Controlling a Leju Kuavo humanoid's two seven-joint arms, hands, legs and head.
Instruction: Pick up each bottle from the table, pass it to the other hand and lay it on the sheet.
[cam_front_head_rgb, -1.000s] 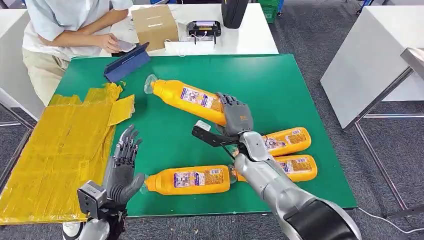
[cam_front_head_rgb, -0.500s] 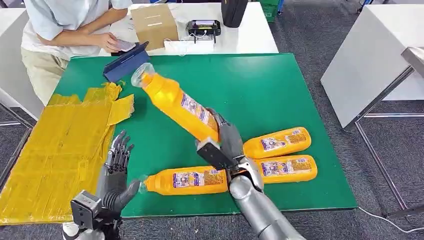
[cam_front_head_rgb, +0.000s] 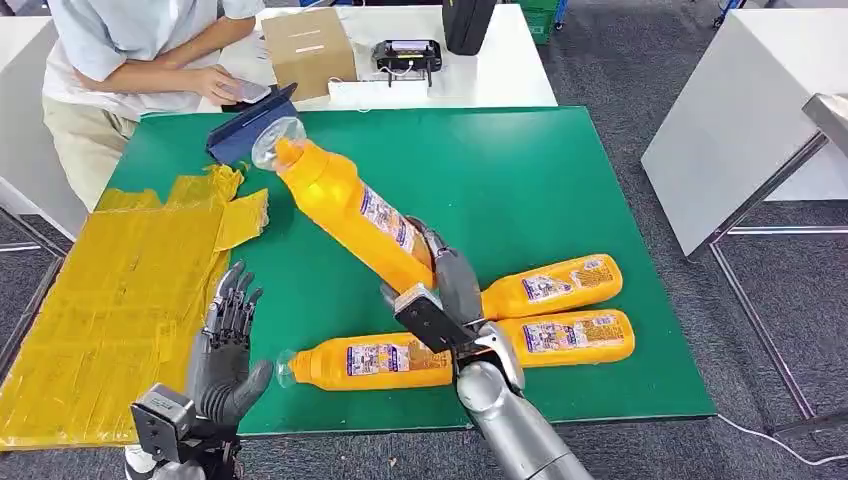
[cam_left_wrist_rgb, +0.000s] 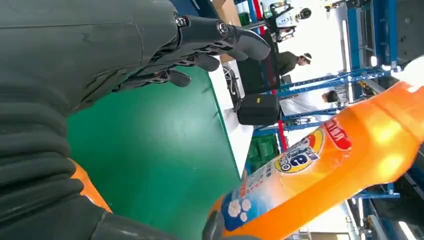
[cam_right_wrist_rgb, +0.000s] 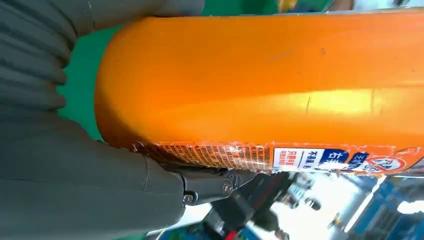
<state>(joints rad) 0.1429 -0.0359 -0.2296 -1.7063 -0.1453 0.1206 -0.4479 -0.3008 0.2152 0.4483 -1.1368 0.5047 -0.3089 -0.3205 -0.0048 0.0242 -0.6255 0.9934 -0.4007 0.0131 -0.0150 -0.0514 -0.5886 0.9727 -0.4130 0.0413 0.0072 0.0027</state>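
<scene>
- Green mat (cam_front_head_rgb: 560, 180) covers the table and serves as the landmark for everything below.
- Above the middle of the mat, the right hand (cam_front_head_rgb: 450, 285) grasps the base of an orange bottle (cam_front_head_rgb: 345, 205) and holds it off the surface.
- That held bottle slants up and away from the hand toward the mat's far left corner, with its clear cap (cam_front_head_rgb: 272, 140) at the high end.
- In the right wrist view, the held bottle's orange body (cam_right_wrist_rgb: 280, 75) sits against the grey palm, label edge showing.
- 3 more orange bottles lie flat on the near half of the mat.
- 1 lying bottle (cam_front_head_rgb: 375, 360) rests near the mat's front edge, its neck pointing left, just beside the right arm.
- 2 lying bottles sit on the mat's near right side, 1 (cam_front_head_rgb: 555, 284) farther back and 1 (cam_front_head_rgb: 570, 336) closer to the front edge, side by side.
- The left hand (cam_front_head_rgb: 225, 340) hovers over the mat's near left part, released and holding nothing, fingers spread and pointing away from the robot.
- Yellow sheet (cam_front_head_rgb: 110, 300) lies on the mat's left part, its upper right edge ragged.
- At the mat's far left corner, a blue case (cam_front_head_rgb: 240, 130) lies tilted.
- Beyond the mat's far edge, a person (cam_front_head_rgb: 130, 50) stands at a white table (cam_front_head_rgb: 500, 70) with a cardboard box (cam_front_head_rgb: 308, 48) on it.
</scene>
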